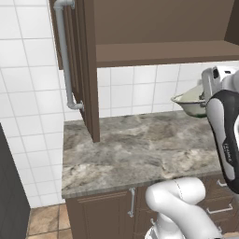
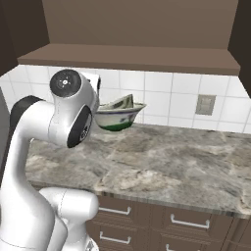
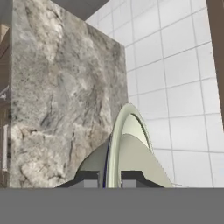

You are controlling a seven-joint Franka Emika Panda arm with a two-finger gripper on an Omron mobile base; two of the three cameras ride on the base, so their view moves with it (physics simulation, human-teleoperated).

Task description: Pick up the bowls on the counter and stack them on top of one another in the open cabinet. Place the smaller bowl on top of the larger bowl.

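At the far left of the left base view, the cabinet door stands swung out toward the camera, dark brown, with 1 long pale-grey bar handle running down its face. To the right of the door the cabinet is open, its flat shelf bare above the white tiled wall. Below lies the counter, grey-brown marbled stone over dark drawers. Further right, the larger bowl hangs in the air above the counter, just under the level of the shelf, cream inside with a dark green lower outside. In the right base view the same bowl is tilted, its flared rim up, right beside the white arm, which covers the hand there. Right of the bowl a pale wall outlet sits in the tiles. In the hand view the gripper pinches the bowl's rim: 1 dark finger lies against the outer side and the other against the inner side, with the thin rim wall between them. The rim runs up from the fingers as a narrow edge-on arc, the counter lying to 1 side of it and the tiled wall to the other. The bowl touches nothing but the fingers.
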